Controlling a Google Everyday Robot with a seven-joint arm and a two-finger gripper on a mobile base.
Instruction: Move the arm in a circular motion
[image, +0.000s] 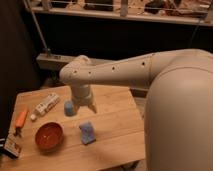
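Your end effector (87, 105) hangs pointing down over the back half of the surface (116, 127), roughly midway between its left and right edges. It is partly open, and nothing shows in its grasp. Just to its left stands a small blue cup (69, 108), very near it, though you cannot make out whether the two touch. Toward the front edge from the end effector lies a blue block (87, 133), clear of it. Further out, a red bowl (49, 136) sits near the front-left corner, a white packet (46, 104) lies tilted toward the back-left corner, an orange-handled object (21, 119) rests by the left edge, and a dark object (11, 146) sits right at the front-left corner. The arm (125, 70) comes in from the right, its thick cream segment filling that side of the view. It then runs leftward above the back edge to a rounded joint and drops down to the end effector. As for progress, you have only a single pose to go by: the arm is extended over the surface and free to sweep, but nothing here shows how much of the circle is traced. Treat the loop as unfinished, and keep it high enough to pass over the blue cup and the blue block.
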